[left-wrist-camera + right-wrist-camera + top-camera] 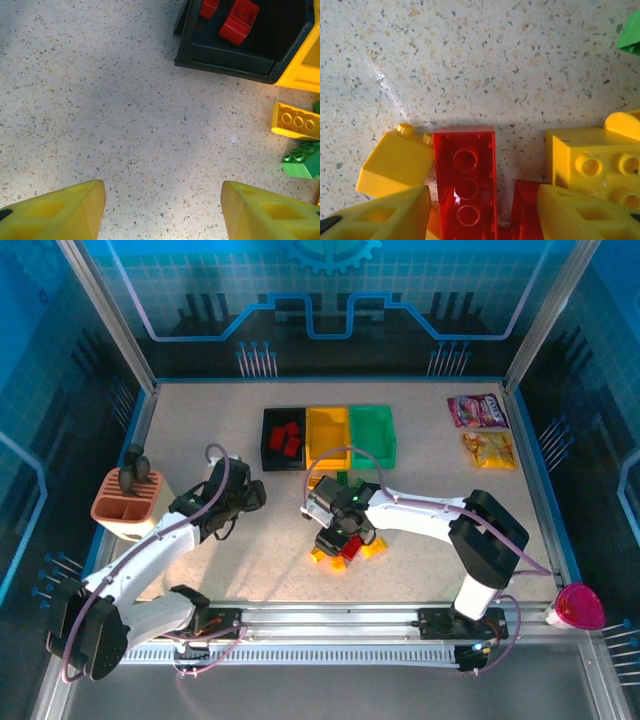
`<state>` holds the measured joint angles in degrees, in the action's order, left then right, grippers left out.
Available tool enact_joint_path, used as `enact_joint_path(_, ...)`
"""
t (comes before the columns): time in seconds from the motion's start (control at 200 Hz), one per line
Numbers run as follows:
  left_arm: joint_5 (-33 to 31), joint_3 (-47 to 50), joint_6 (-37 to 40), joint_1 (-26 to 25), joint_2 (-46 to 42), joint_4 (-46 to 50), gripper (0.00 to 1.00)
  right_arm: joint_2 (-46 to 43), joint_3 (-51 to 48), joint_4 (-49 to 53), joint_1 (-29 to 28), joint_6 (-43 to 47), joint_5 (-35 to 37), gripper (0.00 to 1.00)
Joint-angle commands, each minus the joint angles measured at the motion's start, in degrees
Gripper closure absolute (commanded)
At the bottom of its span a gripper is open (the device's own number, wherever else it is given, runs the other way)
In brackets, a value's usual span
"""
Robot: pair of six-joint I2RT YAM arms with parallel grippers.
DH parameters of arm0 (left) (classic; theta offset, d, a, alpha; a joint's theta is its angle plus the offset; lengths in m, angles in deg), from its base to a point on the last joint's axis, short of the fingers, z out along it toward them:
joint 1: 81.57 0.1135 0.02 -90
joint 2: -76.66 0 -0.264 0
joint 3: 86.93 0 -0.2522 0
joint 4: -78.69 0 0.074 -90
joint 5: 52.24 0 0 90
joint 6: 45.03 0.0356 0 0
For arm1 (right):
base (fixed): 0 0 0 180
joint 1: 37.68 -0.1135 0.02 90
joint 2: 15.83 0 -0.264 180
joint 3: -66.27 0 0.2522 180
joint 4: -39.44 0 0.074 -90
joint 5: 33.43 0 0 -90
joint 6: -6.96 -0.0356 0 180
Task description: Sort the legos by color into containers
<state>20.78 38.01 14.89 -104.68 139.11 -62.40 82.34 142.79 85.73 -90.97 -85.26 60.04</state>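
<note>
Three joined containers stand at the back: black (270, 452) with red legos (289, 437), yellow (327, 433) and green (372, 434). My right gripper (345, 542) hangs low over a small pile of yellow and red legos (372, 550). In the right wrist view it (484, 200) is open astride an upside-down red brick (466, 175) lying on the table, with a second red piece (524, 205) against the right finger. Yellow bricks (395, 162) (592, 160) flank them. My left gripper (250, 495) (163, 200) is open over bare table, short of the black bin (235, 52).
A yellow brick (296, 120) and a green brick (302, 160) lie in front of the bins. A terracotta-and-cream holder (128, 502) stands at the left edge. Two snack packets (478, 410) (489, 450) lie at the back right, and a pink cup (578, 607) sits at the front right corner.
</note>
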Motion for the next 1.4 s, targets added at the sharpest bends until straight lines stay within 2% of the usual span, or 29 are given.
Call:
enact_joint_path(0.0, -1.3, 0.6, -0.4, -0.3, -1.2, 0.1, 0.37, 2.0, 1.0, 2.2, -1.3, 1.0, -1.0, 0.40)
enact_joint_path(0.405, -1.7, 0.8, -0.1, -0.4, -1.8, 0.2, 0.37, 4.5, 2.3, 1.9, -2.9, 0.0, 0.2, 0.40)
enact_joint_path(0.836, -2.0, 1.7, -0.1, -0.4, -2.6, 0.1, 0.37, 5.6, 2.6, 1.1, -0.9, -2.6, 3.4, 0.41)
enact_joint_path(1.396, -1.9, 2.3, -0.2, -0.3, -3.0, -0.5, 0.37, 8.0, 2.3, 0.7, -0.8, -3.1, -1.5, 0.40)
